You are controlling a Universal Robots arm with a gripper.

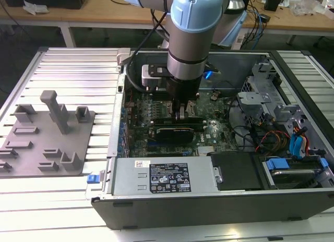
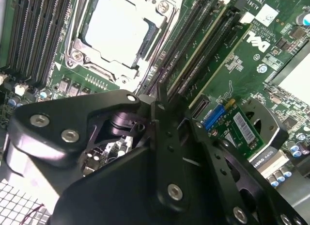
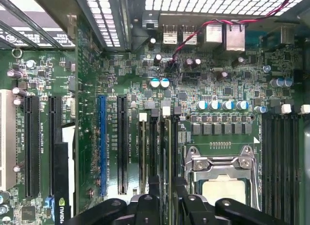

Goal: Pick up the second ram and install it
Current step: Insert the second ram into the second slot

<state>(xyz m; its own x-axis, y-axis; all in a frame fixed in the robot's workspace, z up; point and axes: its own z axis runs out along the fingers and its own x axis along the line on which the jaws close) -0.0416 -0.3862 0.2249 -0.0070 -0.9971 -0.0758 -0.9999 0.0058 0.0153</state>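
One slatted metal table point(image 1: 73, 70) carries an open computer case point(image 1: 209, 200), seen from above in the exterior view. Over the case stands the arm point(image 1: 193, 23), grey and pale blue, reaching straight down into the middle of it. On the table towards the exterior view's left lies a grey tray point(image 1: 31, 158) with raised blocks and one upright post, well apart from the arm. A green motherboard point(image 3: 121, 79) covers the floor of the case. A silver power supply point(image 1: 162, 177) lies along the near wall of the case in the exterior view. A black card point(image 1: 175, 132) stands on the motherboard between the power supply and the arm. The processor point(image 2: 116, 28), square and silver-topped, sits in its metal socket frame, flanked by rows of long dark memory slots; it also appears in the first wrist view point(image 3: 220, 188). The gripper point(image 1: 181, 116) is low over the motherboard, just beside the socket, at the slots between socket and card point(image 3: 167, 184) point(image 2: 162, 96). The second ram point(image 3: 167, 147) stands on edge in one of those slots, its near end passing under the gripper. The gripper is not pinching the second ram but stands spread around it
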